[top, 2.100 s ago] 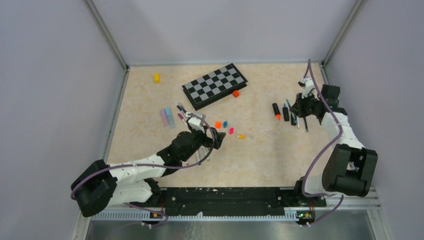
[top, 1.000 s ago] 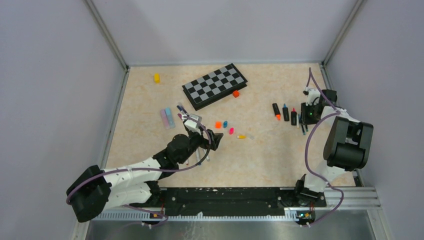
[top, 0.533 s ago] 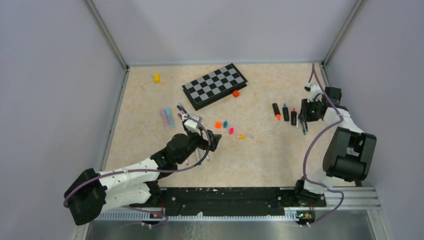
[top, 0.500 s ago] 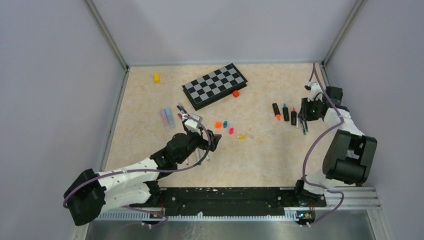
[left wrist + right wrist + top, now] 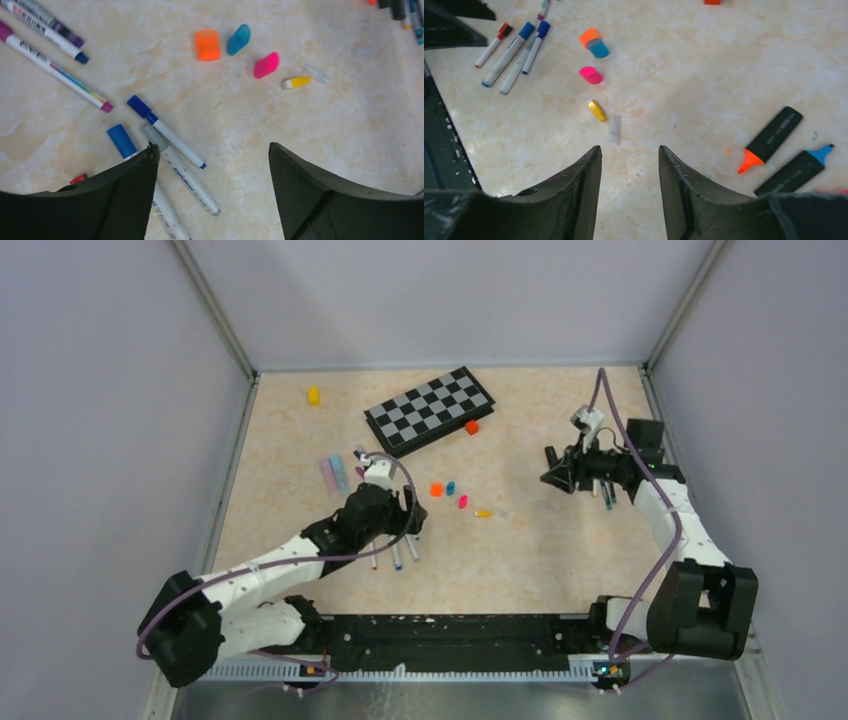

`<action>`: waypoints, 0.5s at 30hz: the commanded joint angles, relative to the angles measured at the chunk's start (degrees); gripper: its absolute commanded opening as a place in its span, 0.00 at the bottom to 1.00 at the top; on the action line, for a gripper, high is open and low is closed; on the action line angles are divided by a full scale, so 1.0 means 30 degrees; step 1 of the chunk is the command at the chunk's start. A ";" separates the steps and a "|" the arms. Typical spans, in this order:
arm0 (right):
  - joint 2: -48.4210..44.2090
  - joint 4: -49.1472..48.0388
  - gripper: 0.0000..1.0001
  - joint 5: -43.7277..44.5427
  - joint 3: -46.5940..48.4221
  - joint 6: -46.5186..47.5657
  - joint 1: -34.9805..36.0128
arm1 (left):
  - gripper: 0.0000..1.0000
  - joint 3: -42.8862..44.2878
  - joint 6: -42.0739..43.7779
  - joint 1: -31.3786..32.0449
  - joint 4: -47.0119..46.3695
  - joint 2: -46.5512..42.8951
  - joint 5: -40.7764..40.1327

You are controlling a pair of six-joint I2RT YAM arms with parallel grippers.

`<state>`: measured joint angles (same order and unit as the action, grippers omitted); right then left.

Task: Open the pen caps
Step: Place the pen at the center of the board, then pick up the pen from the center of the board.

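Several loose pen caps lie in a row mid-table: orange (image 5: pixel 207 44), blue (image 5: pixel 238 39), pink (image 5: pixel 265 65), yellow (image 5: pixel 296 82) and a clear one (image 5: pixel 318 73). My left gripper (image 5: pixel 212 146) hangs open and empty just above white-barrelled pens, one blue-capped (image 5: pixel 165 135) and one grey-capped (image 5: pixel 181 176). More pens (image 5: pixel 50 42) lie to its far left. My right gripper (image 5: pixel 629 148) is open with nothing between its fingers, close to the clear cap (image 5: pixel 614 128). Uncapped black highlighters with orange (image 5: pixel 771 139) and blue (image 5: pixel 796 170) tips lie to its right.
A black-and-grey chessboard (image 5: pixel 430 410) lies at the back centre with a small orange block (image 5: pixel 471 426) at its edge. A yellow block (image 5: pixel 313 395) sits at the back left. Lilac and light-blue pieces (image 5: pixel 335 475) lie left of the left gripper (image 5: pixel 408 523).
My right arm has swung left, away from the highlighters towards the table's middle, and its jaws have widened. My left gripper has shifted slightly down and left over the pens.
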<state>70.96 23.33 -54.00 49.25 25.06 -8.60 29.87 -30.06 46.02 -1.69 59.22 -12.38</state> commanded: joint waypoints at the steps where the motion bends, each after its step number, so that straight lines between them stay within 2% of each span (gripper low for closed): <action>1: 0.0270 0.0633 0.45 -0.0596 0.0386 0.1221 0.1820 | 0.79 0.1510 -0.3260 -0.2039 0.2444 0.2494 0.1904; 4: 0.0617 0.0971 0.45 0.0013 0.0636 0.1366 0.2424 | 0.76 0.3537 -0.3879 -0.2234 0.4475 0.4197 0.0825; 8: 0.0718 0.1144 0.45 0.0387 0.0808 0.1436 0.2673 | 0.63 0.6838 -0.4461 -0.2218 0.8108 0.6874 -0.1033; 12: 0.0689 0.1121 0.45 0.0435 0.0801 0.1489 0.2750 | 0.42 0.9663 -0.5724 -0.2194 1.1695 0.9594 -0.1588; 15: 0.0795 0.1088 0.45 0.0550 0.0780 0.1527 0.2750 | 0.37 1.1146 -0.6164 -0.2196 1.3030 1.1157 -0.1417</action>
<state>73.25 27.53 -52.36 49.19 28.18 -0.84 58.37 -44.77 39.42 26.61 88.25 -14.92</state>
